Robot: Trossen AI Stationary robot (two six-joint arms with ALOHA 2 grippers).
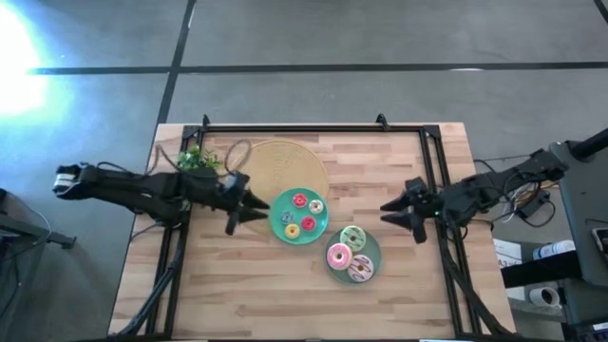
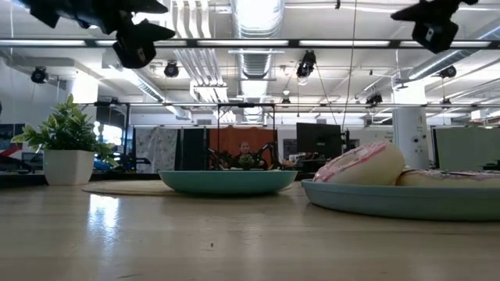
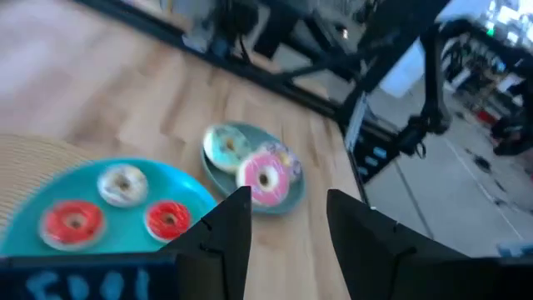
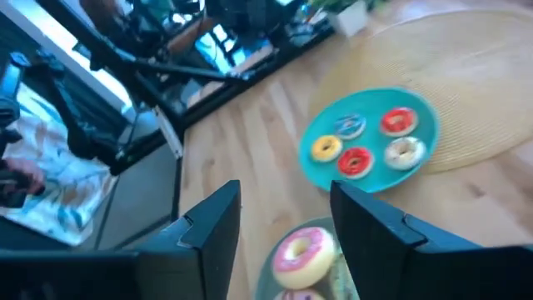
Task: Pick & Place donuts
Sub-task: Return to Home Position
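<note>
Several small donuts (image 1: 300,216) lie on a teal plate (image 1: 282,226) at the table's middle; they also show in the right wrist view (image 4: 362,146). Three larger donuts, pink (image 1: 339,255), green (image 1: 353,237) and white striped (image 1: 360,270), lie on a second teal plate (image 1: 372,251) nearer the front. My left gripper (image 1: 252,209) is open and empty, above the table just left of the first plate. My right gripper (image 1: 397,215) is open and empty, above the table to the right of both plates.
A big tan woven disc (image 1: 280,163) lies behind the first plate, which overlaps its edge. A small potted plant (image 1: 197,159) stands at the far left. A black frame (image 1: 313,128) runs along the table's far and side edges. Bare wood lies at the front.
</note>
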